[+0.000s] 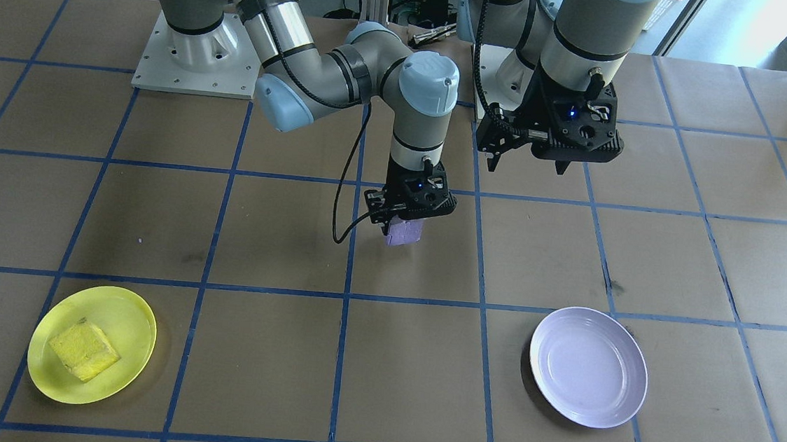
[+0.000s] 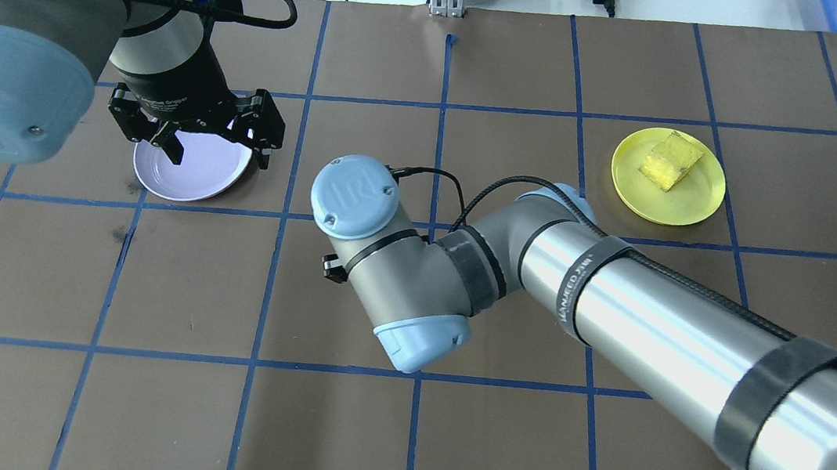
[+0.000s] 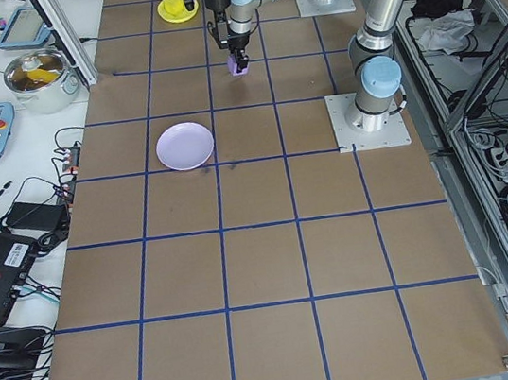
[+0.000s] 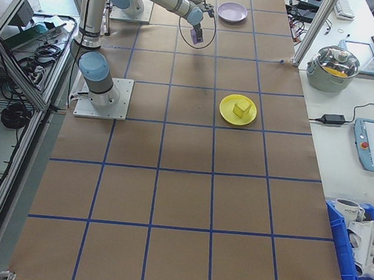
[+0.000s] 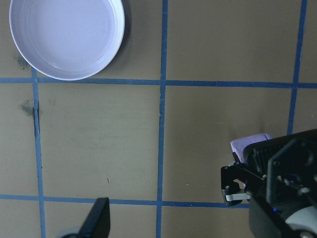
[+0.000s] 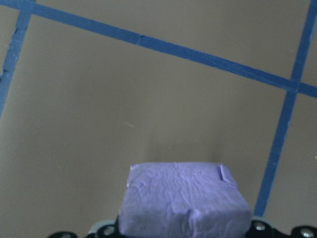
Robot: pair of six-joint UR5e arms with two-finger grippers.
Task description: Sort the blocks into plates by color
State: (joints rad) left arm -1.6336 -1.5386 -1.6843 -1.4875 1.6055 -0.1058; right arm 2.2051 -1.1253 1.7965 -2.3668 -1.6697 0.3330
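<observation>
While clamped in right gripper (image 1: 405, 223), purple block (image 1: 404, 233) protrudes below fingers; left gripper (image 2: 197, 139) spread, empty.

The right arm reaches out over the worktop's middle with its wrist pointing straight down and its claw (image 1: 405, 230) clamped on the purple block (image 1: 404, 233), while the left arm hangs higher, its claw (image 2: 211, 152) pointing down with fingers (image 2: 170, 144) spread apart.
</observation>
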